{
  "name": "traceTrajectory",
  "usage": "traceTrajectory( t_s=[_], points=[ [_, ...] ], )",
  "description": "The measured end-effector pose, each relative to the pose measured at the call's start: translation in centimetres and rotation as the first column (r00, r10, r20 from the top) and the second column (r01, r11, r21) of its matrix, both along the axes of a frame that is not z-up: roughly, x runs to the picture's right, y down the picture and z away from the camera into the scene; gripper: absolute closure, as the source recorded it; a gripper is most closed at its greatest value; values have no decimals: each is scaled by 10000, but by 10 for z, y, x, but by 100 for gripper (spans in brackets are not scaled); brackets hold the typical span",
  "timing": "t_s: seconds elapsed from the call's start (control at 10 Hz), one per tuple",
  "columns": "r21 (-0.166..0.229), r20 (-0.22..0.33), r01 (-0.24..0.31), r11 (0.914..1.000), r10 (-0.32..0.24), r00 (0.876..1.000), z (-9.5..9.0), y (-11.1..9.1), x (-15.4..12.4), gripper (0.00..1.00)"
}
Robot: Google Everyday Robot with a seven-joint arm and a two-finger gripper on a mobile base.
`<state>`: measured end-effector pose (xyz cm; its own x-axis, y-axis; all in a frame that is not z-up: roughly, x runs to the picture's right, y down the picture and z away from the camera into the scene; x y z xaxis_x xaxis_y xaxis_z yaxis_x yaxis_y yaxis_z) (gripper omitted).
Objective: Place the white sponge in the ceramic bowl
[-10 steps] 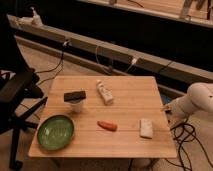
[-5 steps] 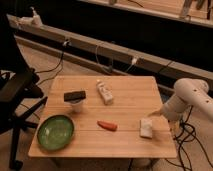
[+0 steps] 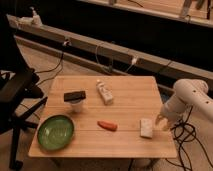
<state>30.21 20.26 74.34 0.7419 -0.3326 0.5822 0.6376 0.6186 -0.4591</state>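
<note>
Just beside the claw [image 3: 164, 121], on its bowl-ward side, the small off-white rectangular sponge [image 3: 146, 127] lies on the light wooden bench [image 3: 125, 85], long axis roughly near-to-far. The claw is partly open. The wide green glossy bowl [image 3: 55, 132] sits well apart, across the bench.

Setting: robotics lab. Evidence: wooden counter [image 3: 127, 87]; loose cables [image 3: 102, 56] along far rail [image 3: 150, 62]; black chair [image 3: 17, 90], left; white arm [image 3: 191, 95], right, end effector [image 3: 163, 121] at counter's near right edge.
</note>
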Motion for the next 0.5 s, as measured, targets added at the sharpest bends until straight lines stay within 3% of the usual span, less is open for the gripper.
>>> traceTrajectory(
  t_s=[0.2,0.5],
  points=[
    [3,276,276,9996,-276,9992,4,1,-4,48],
    [113,880,1522,9883,-1526,9844,16,8,-23,21]
  ],
)
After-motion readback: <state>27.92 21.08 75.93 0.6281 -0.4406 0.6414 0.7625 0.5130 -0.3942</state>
